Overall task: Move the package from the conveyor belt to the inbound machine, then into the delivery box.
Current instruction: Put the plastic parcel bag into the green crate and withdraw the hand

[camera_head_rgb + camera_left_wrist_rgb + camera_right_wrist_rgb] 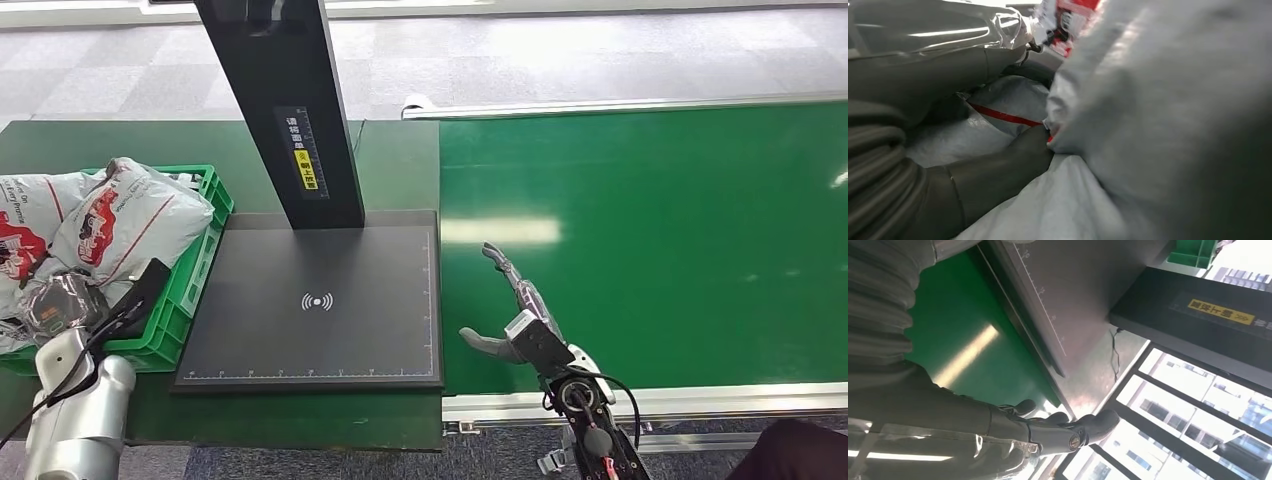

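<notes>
While my left hand (62, 305) sits down in the green plastic crate (200, 262) among grey-and-red poly mailer packages (120, 220), grip state unreadable, my right hand (515, 310) hovers open and empty over the green conveyor belt (680, 250). Black scanner platform (310, 300) bare. Drop-off step looks about finished; next: clear left hand, await parcel on belt.

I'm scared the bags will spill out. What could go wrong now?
The packages are heaped above the rim of the green box, so one might slide out. The left hand sits among them and could drag a bag along when it lifts. The right hand waits open over the bare belt.
</notes>
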